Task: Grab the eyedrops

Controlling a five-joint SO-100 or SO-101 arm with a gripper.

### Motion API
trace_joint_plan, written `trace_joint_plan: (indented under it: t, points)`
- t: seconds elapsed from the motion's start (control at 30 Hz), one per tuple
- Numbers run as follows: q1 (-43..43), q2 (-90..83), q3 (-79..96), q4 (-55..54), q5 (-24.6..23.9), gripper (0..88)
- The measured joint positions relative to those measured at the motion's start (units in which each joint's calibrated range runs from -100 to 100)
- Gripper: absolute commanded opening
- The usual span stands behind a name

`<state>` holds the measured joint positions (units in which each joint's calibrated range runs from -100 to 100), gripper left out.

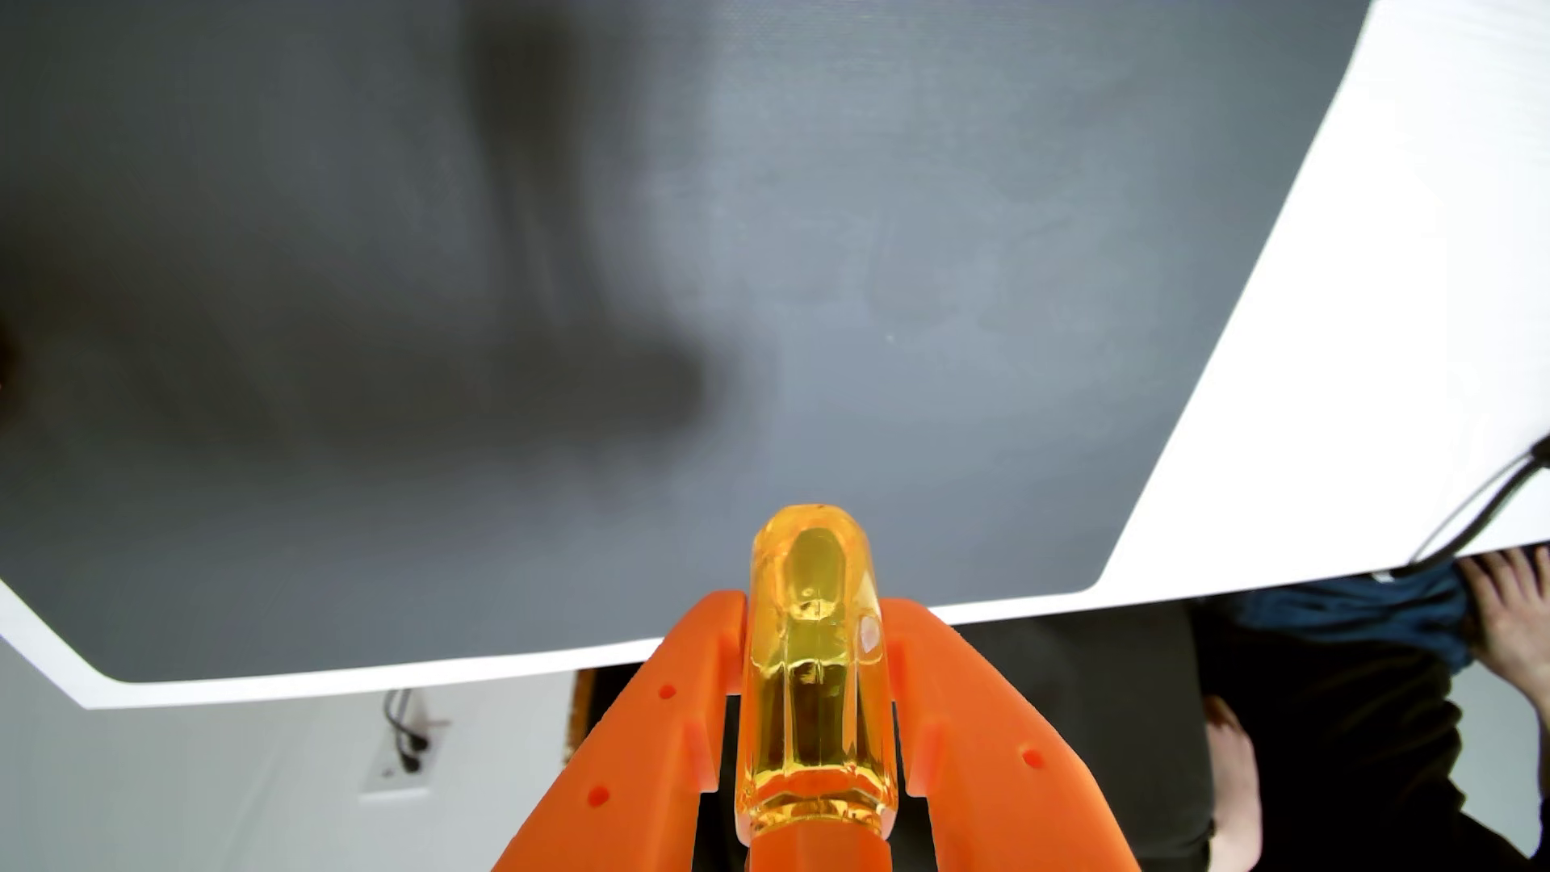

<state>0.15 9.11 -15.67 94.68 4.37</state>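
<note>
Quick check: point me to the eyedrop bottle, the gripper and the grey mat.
eyedrop bottle (812, 671), wrist view: middle of its clear yellow body.
gripper (812, 612), wrist view: midway between the orange fingertips, shut on the bottle.
grey mat (923, 251), wrist view: bare surface above the bottle.

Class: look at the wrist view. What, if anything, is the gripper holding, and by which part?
The gripper holds a clear yellow eyedrops bottle, its orange fingers pressed against the bottle's two sides along its body.
</note>
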Motion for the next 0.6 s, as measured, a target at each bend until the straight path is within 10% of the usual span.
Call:
trace_joint_plan:
  t: [0.6]
  points:
    - [0.7, -6.7, 11.2, -7.1, 0.0, 0.5]
